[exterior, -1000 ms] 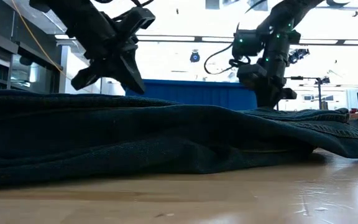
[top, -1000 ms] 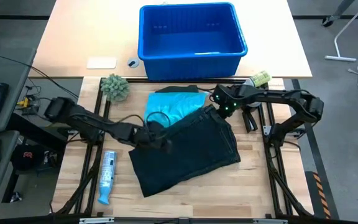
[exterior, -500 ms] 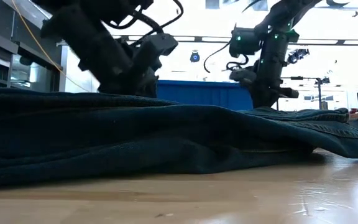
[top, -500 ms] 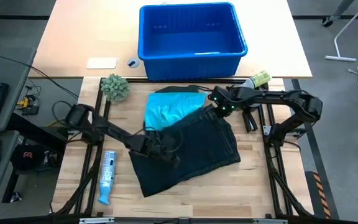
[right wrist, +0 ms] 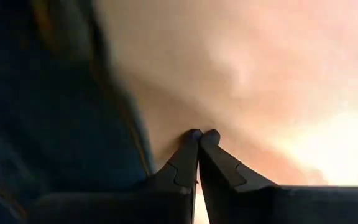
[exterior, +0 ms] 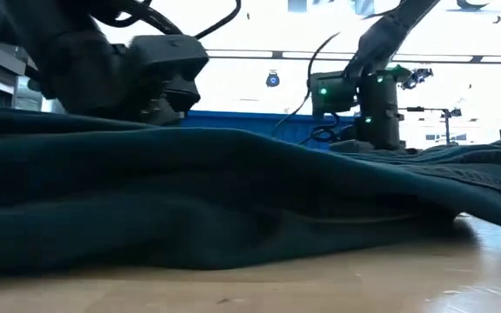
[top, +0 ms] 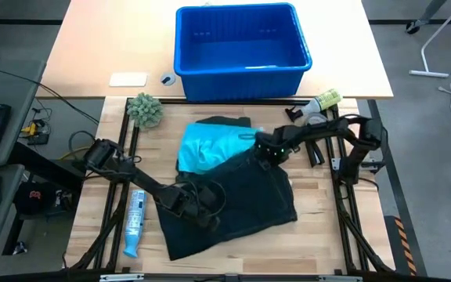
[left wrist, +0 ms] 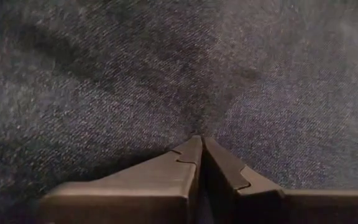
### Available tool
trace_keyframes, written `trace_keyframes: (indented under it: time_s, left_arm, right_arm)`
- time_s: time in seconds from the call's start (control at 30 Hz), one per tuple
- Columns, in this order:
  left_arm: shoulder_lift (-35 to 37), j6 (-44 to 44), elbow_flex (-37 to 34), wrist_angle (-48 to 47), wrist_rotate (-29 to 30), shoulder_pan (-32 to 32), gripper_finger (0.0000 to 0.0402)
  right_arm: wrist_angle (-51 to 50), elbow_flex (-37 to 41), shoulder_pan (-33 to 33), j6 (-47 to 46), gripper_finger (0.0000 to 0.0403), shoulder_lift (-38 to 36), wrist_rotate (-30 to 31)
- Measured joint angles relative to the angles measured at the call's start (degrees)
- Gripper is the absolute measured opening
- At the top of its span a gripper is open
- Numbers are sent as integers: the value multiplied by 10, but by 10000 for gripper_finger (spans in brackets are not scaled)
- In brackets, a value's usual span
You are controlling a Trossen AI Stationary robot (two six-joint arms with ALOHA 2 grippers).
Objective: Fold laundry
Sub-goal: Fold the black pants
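A large dark green garment (top: 237, 200) lies spread on the wooden table and fills the low view's foreground (exterior: 233, 200). A turquoise piece (top: 210, 145) lies at its far left, partly under it. My left gripper (top: 208, 213) is shut, down on the dark garment's left part (left wrist: 201, 140). My right gripper (top: 261, 150) is shut and points down at the garment's far right corner, beside the turquoise piece. In the right wrist view its tips (right wrist: 201, 134) stand just off the dark cloth's edge (right wrist: 126, 143), over a pale blurred surface. My left gripper presses its shut fingertips (left wrist: 191, 149) onto the dark garment's upper face (left wrist: 204, 124), left of its middle. It comes slanting down from the table's left. The cloth lies flat on the table under it. My right gripper: I cannot tell whether its tips touch cloth or table.
A blue plastic bin (top: 241, 77) stands beyond the far edge of the work area. A fuzzy grey-green ball (top: 145, 110) sits far left, a blue-white tube (top: 135, 223) near left, and a green-labelled bottle (top: 323, 102) far right. Bare wood shows along the near edge.
My left gripper has come down and toward the near edge onto the dark garment, whose near left corner has slid a little nearer, baring more of the turquoise piece. My right gripper has sunk and come toward the near edge, at the garment's far right corner. Both stayed shut.
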State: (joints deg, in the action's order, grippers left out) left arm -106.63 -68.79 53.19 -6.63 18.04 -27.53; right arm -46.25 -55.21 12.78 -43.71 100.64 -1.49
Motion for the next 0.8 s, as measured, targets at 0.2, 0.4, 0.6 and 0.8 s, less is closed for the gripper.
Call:
trace_keyframes:
  time_s: [0.2,0.4,0.6,0.8]
  left_arm:
    - [23,151,-1,-73,-3,8,0]
    - [19,147,-4,-3,-16,27,0]
    - [16,138,-5,47,5,28,0]
    - [17,130,-4,43,19,28,0]
  right_arm:
    - [-48,41,-76,-72,0,-46,-39]
    - [-47,3,-83,-118,0,-136,20]
    - [98,-44,-32,-103,0,-171,52]
    - [299,-77,-5,-102,0,-89,-24]
